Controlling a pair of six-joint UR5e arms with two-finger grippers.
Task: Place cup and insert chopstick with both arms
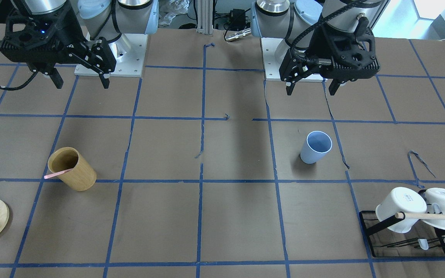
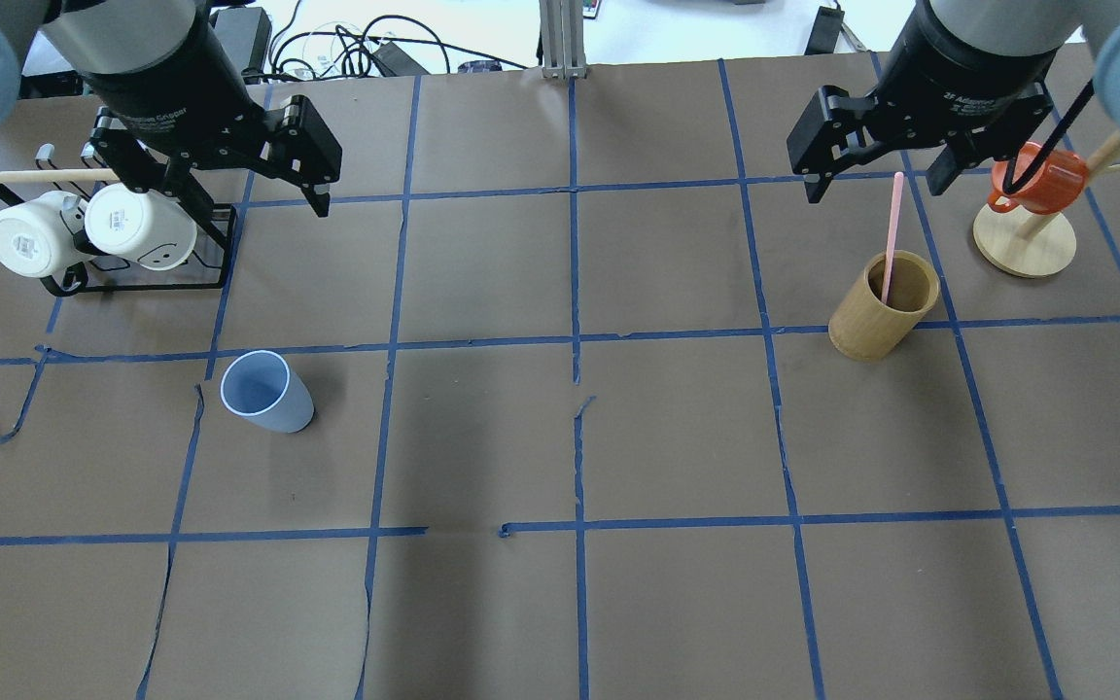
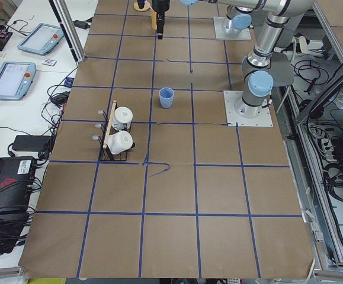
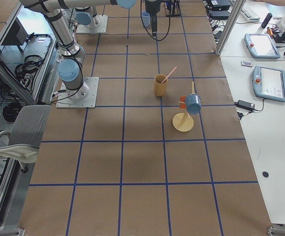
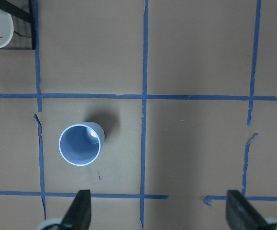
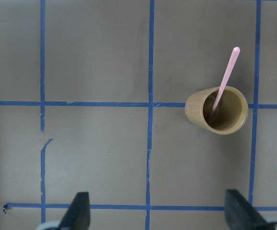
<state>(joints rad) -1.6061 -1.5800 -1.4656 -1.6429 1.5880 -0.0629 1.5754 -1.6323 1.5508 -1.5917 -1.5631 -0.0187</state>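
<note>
The light-blue cup (image 2: pixel 266 391) stands upright on the brown paper, also in the front view (image 1: pixel 315 148) and the left wrist view (image 5: pixel 81 143). One pale-pink chopstick (image 2: pixel 892 233) leans inside the tan wooden holder (image 2: pixel 884 306), seen too in the right wrist view (image 6: pixel 226 79). My left gripper (image 2: pixel 244 194) is open and empty, high above the table; the cup lies toward one finger (image 5: pixel 81 213). My right gripper (image 2: pixel 879 190) is open and empty, high above the table near the holder (image 6: pixel 217 110).
A black rack with two white mugs (image 2: pixel 137 226) and a thick wooden rod stands at the far left. An orange mug (image 2: pixel 1036 180) hangs on a wooden stand (image 2: pixel 1025 243) at the far right. Blue tape lines grid the paper.
</note>
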